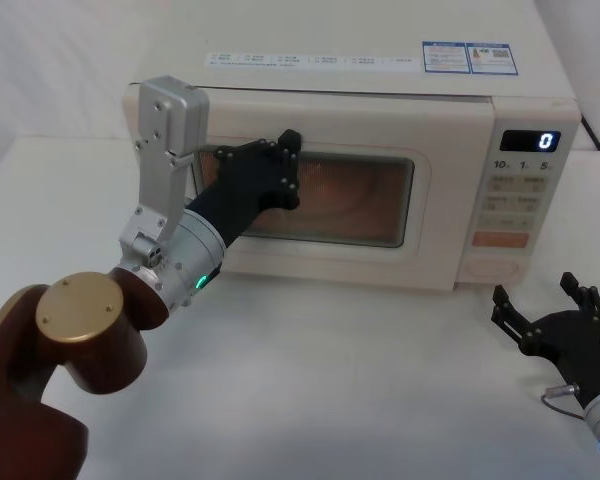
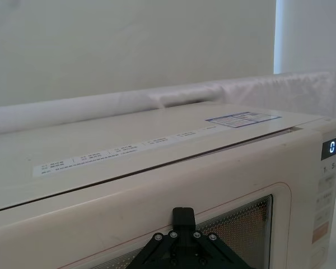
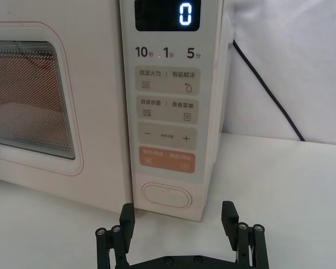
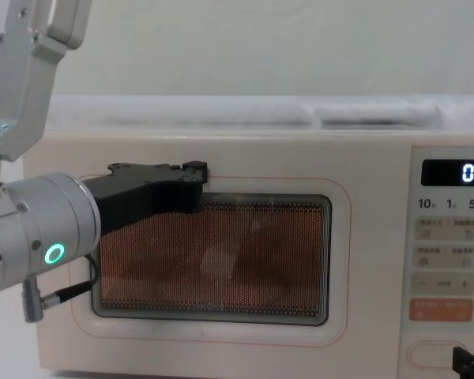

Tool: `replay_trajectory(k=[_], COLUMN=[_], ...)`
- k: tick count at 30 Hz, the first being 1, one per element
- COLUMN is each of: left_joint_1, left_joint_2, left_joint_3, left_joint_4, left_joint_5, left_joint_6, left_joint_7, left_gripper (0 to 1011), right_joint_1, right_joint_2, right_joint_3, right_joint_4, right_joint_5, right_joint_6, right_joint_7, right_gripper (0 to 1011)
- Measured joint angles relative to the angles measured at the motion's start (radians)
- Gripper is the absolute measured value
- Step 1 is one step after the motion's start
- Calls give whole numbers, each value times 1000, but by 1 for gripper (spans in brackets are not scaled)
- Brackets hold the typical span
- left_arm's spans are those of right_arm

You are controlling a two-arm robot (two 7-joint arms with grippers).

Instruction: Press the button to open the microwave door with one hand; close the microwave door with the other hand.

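Head view gives us the cream-white boxy microwave (image 1: 380, 180) standing on the white bench (image 1: 330, 380), its case smooth and glossy with rounded corners and printed stickers on the flat top. Its large cream microwave door (image 1: 320, 190) stands slightly ajar, a narrow gap between it and the case, and the dark mesh window glows reddish-brown; through the fine perforated screen in the chest view we make out only a faint rounded shape inside, too dim to name. The narrow control panel (image 3: 167, 106) carries a black digital display (image 3: 168, 14) showing "0", small cream labelled keys, one orange key (image 3: 167, 159) and, lowest of all, the wide cream rounded-rectangle button (image 3: 167, 196) with its oval outline.

Our left gripper (image 1: 280, 170), matte black and blocky on a thick silver-grey cylindrical wrist with a glowing green ring, lies against the upper left part of the door window; we cannot tell how its jaws stand. Our right gripper (image 3: 179, 221), black with visible screw heads, hovers low over the bench just in front of the button, apart from it, with its jaws spread wide.

A black cable (image 3: 269, 89) runs down the white wall beside the microwave.
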Motion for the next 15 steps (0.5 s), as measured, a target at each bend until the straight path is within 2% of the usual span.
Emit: replay_trajectory(k=[15], left_joint_1=[-6], left_joint_2=[-6], left_joint_3=[-2], left_joint_4=[11], left_joint_5=[6], left_joint_6=[0], left_joint_7=[-3], left_gripper=[0], right_joint_1=[0], right_joint_2=[0], right_joint_3=[0], right_joint_4=[0], right_joint_5=[0], right_joint_6=[0], right_joint_7=[0], right_gripper=[1002])
